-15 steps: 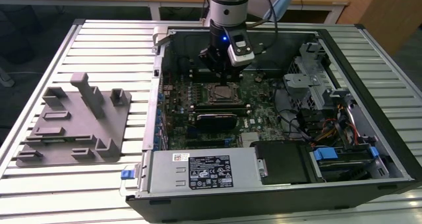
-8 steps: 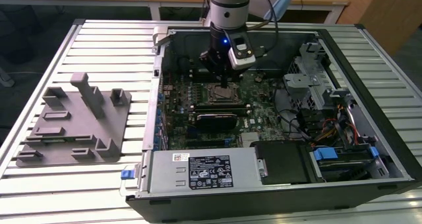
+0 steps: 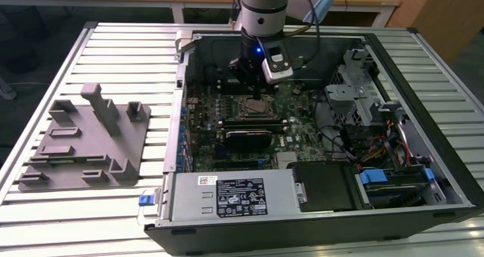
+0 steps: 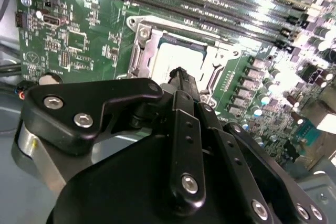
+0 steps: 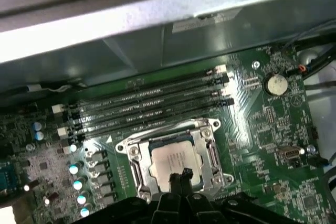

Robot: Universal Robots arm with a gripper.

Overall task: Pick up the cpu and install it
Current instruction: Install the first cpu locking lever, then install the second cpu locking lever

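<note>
cpu (image 5: 176, 162) seated in socket (image 5: 137, 167), gripper (image 5: 181, 178) above

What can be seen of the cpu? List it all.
The cpu is a small flat square chip with a pale, silvery metal lid that catches the light. It lies flat inside the square metal-framed socket on the green motherboard, the frame's bars bordering it on all sides. In both wrist views the gripper stands right over its near edge, hiding part of the lid; whether the tips touch it cannot be told. The exterior view shows the arm poised directly over this spot inside the open computer case.
</note>
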